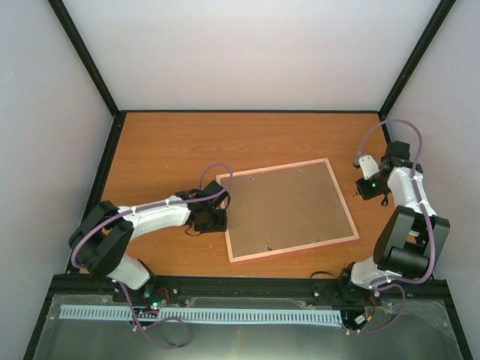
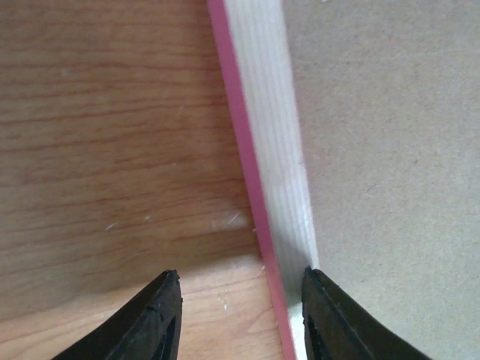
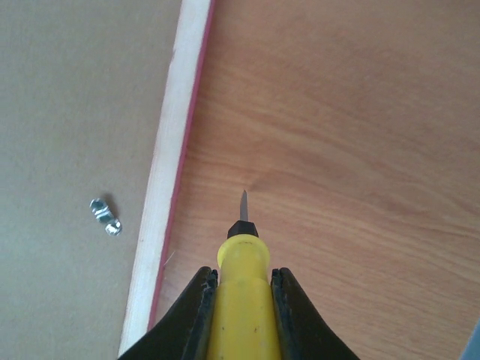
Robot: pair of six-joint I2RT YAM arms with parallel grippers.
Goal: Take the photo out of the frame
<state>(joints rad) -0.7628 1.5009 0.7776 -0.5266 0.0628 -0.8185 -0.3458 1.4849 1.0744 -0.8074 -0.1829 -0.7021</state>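
The pink frame (image 1: 229, 226) lies face down on the table, its brown backing board (image 1: 289, 209) up. The photo is hidden under the board. My left gripper (image 1: 216, 217) is open at the frame's left edge; in the left wrist view the gripper (image 2: 241, 300) straddles the pink and pale rim (image 2: 259, 180), one finger over the table, the other over the board's edge. My right gripper (image 1: 367, 187) is right of the frame, shut on a yellow-handled screwdriver (image 3: 238, 300) whose tip hangs over bare table beside the frame's edge (image 3: 169, 172).
A small metal clip (image 3: 105, 216) sits on the backing board near the right rim. More clips show as specks on the board (image 1: 268, 247). Black enclosure posts and pale walls bound the wooden table (image 1: 180, 142).
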